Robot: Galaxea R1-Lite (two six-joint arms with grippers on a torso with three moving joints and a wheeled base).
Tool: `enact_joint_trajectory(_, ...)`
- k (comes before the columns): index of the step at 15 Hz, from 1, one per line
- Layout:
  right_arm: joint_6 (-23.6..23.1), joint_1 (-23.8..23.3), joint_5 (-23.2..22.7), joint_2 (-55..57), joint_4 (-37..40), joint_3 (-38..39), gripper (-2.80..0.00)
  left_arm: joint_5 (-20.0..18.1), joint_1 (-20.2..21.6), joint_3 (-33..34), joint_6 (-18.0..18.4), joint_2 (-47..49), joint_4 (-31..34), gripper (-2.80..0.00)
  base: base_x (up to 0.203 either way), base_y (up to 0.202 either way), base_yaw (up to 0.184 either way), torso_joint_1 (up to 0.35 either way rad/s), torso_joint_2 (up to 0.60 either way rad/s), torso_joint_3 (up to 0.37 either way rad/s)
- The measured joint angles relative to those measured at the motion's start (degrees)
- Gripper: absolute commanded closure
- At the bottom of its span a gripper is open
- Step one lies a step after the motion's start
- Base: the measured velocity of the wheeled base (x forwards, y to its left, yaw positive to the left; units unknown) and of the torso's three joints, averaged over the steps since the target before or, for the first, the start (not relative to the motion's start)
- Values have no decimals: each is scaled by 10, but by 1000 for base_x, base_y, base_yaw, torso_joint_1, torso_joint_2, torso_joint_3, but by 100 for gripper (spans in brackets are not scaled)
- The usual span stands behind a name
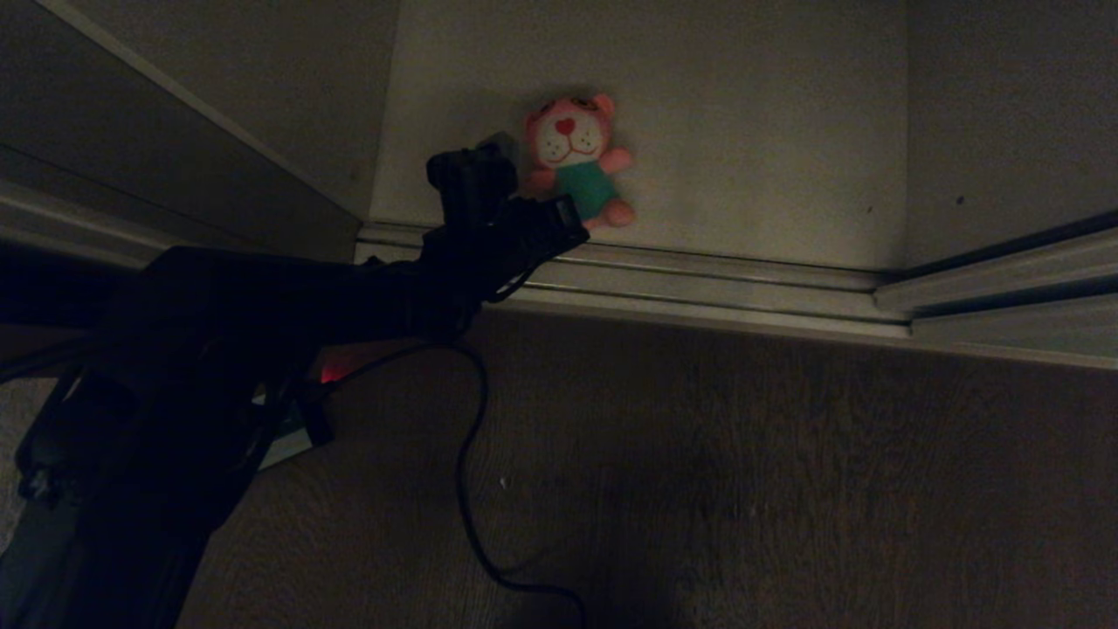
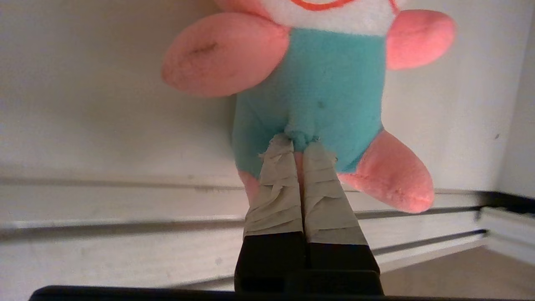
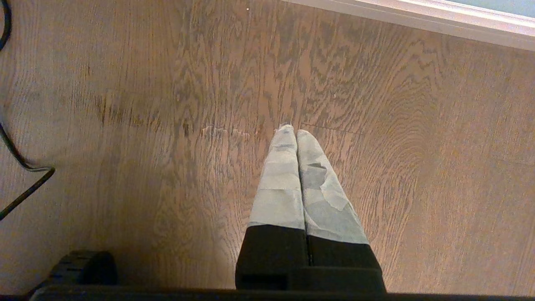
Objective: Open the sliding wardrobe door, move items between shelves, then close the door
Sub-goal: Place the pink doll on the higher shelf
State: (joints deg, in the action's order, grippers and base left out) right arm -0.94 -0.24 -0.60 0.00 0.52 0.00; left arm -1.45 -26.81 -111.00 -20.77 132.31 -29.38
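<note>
A pink plush toy (image 1: 572, 148) with a white face, red nose and teal shirt lies on the off-white shelf board (image 1: 751, 131), close to the front track. My left gripper (image 1: 559, 210) reaches in from the left. In the left wrist view the left gripper (image 2: 300, 142) is shut on the bottom of the toy (image 2: 326, 83), with teal fabric pinched between the taped fingers (image 2: 276, 184). The pale panel at the right (image 1: 1013, 114) looks like the slid-aside wardrobe door. My right gripper (image 3: 294, 131) hangs shut and empty over the floor.
Cream sliding tracks (image 1: 699, 279) run along the front of the shelf. Dark wood floor (image 1: 786, 480) lies before them, with a black cable (image 1: 463, 489) trailing from my left arm. An off-white side wall (image 1: 262, 61) bounds the shelf on the left.
</note>
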Motion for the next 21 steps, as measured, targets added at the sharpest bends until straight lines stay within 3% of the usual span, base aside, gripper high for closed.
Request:
enact_joint_trajectory(3,0,0,0,0,0,0,0,1,-6,3,-44,-26,46,0,0,0,0,0,0,0)
enact_joint_trajectory(7,0,0,0,0,0,0,0,-2,-28,56,-54,-131,174,0,0,0,0,0,0,0)
enact_joint_trajectory(16,0,0,0,0,0,0,0,-8,-84,401,-50,-501,348,0,0,0,0,0,0,0)
enact_joint_trajectory(18,0,0,0,0,0,0,0,-14,-88,478,-30,-593,384,0,0,0,0,0,0,0)
enact_joint_trajectory(21,0,0,0,0,0,0,0,-25,-87,581,28,-737,459,0,0,0,0,0,0,0)
